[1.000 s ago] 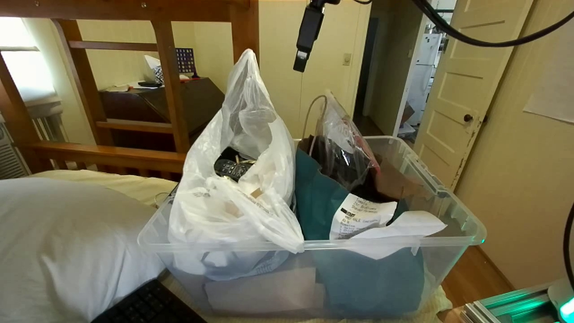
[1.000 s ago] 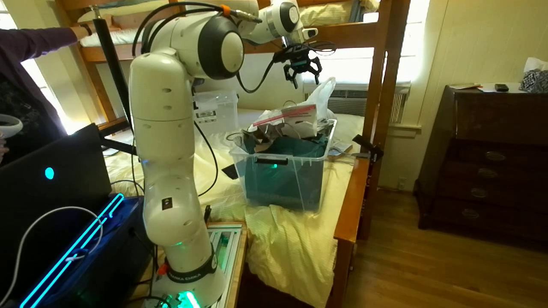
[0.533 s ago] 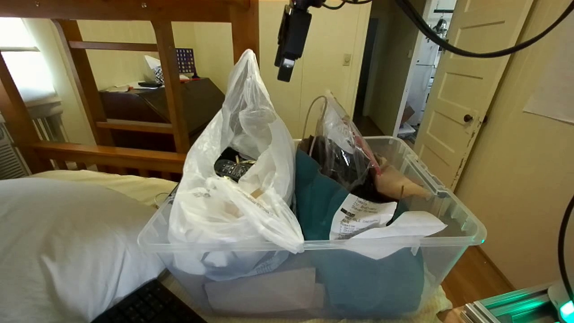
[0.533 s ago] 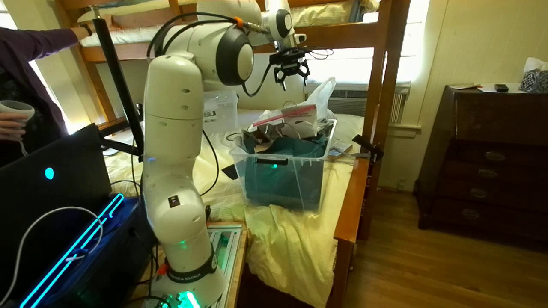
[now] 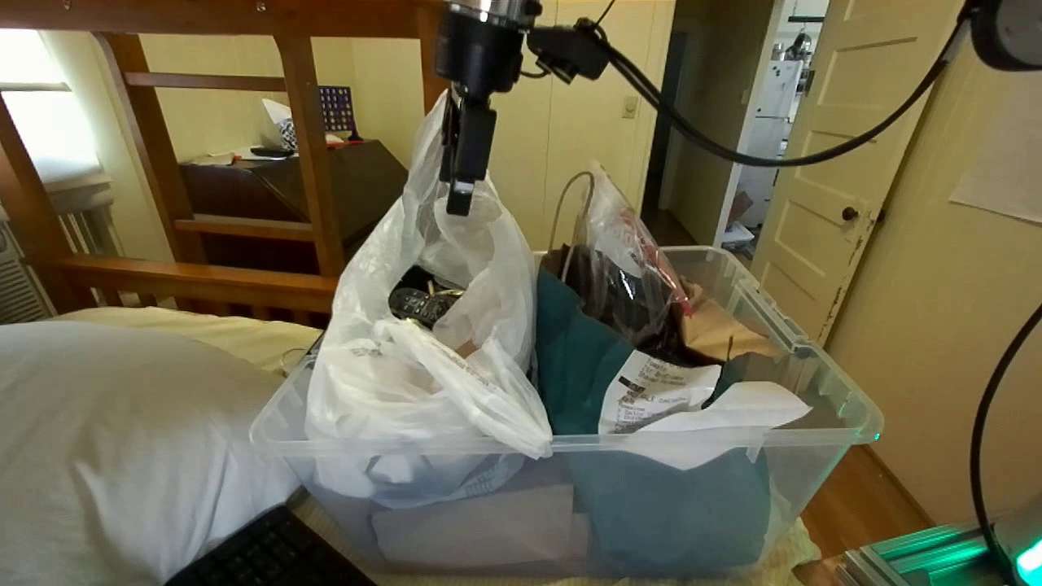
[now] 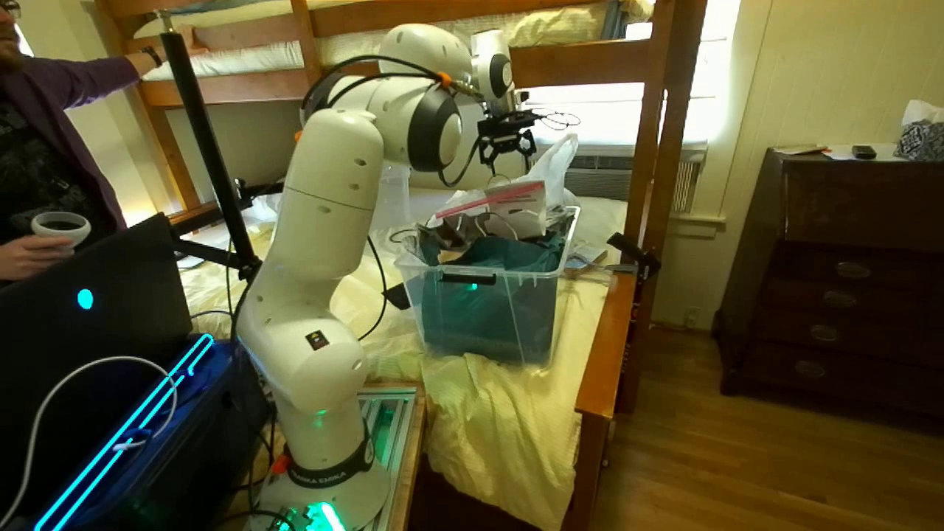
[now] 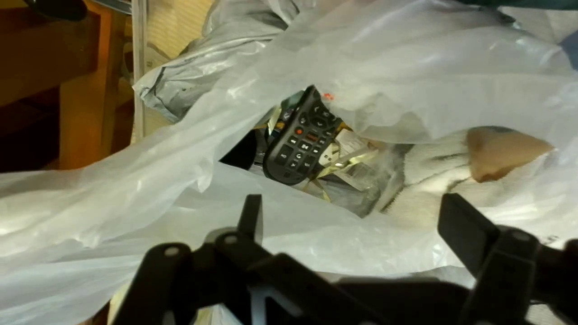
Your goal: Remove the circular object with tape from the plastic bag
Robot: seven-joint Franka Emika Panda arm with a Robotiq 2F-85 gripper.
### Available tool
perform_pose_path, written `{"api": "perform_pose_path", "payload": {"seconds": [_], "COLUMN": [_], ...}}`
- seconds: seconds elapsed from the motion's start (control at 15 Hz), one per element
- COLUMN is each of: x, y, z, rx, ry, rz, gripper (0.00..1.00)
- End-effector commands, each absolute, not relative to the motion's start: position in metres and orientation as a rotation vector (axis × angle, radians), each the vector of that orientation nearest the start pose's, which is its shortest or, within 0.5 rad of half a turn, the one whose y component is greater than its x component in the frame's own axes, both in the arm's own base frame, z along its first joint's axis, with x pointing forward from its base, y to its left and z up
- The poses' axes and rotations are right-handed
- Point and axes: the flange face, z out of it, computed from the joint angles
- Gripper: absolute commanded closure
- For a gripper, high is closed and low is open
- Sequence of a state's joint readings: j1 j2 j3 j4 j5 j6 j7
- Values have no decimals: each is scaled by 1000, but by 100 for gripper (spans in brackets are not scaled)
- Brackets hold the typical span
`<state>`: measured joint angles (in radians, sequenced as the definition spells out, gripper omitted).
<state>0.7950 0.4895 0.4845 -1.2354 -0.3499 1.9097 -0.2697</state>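
Hanging with its fingers downward in an exterior view, the gripper (image 5: 460, 199) shows side-on before the tall top of the plastic bag (image 5: 366, 407); whether they touch cannot be told from here. The plastic bag stands upright in a clear box (image 5: 586, 444), its mouth open, with a black remote (image 5: 419, 308) showing inside. One loose fold droops to the box's near rim. Beside it in the box are a green paper bag (image 5: 574, 358), a clear bag (image 5: 623, 260) with dark contents and a printed receipt (image 5: 651, 395). A white pillow (image 5: 114, 439) and a black keyboard (image 5: 269, 557) lie by the box.

In an exterior view the arm (image 6: 317, 221) reaches out over the bed (image 6: 494, 428), where the box rests. The fingers point down, parted, above the box, near the plastic bag's white peak. A person (image 6: 44, 155) with a controller (image 6: 63, 234) stands behind a laptop (image 6: 110, 280); a dark dresser (image 6: 818, 243) stands well apart from the bed.

In the wrist view the two fingers (image 7: 469, 230) are spread wide, a broad gap between their tips. Inside the plastic bag lie the remote, buttons up, a yellowish strip (image 7: 352, 162) and pale cloth (image 7: 424, 167) beside a brown patch (image 7: 501, 153). Which of these, if any, is the circular object with tape cannot be told.
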Motion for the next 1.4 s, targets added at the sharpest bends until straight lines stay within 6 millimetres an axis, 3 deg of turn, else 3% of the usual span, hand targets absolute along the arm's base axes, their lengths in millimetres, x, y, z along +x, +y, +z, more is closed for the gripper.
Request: {"api": "perform_pose_path", "payload": {"seconds": [0.0, 0.2, 0.53, 0.8, 1.13, 1.33], "x": [329, 339, 343, 346, 344, 346], "y": [662, 670, 657, 653, 629, 619], "z": [520, 500, 469, 456, 426, 426], "rx": [-2187, -2110, -2134, -2135, -2241, -2250], "ry": [-2194, -2199, -2185, -2116, -2082, -2061], "rz": [-511, -565, -468, -520, -313, -238], "gripper": [0, 0, 0, 0, 0, 0]}}
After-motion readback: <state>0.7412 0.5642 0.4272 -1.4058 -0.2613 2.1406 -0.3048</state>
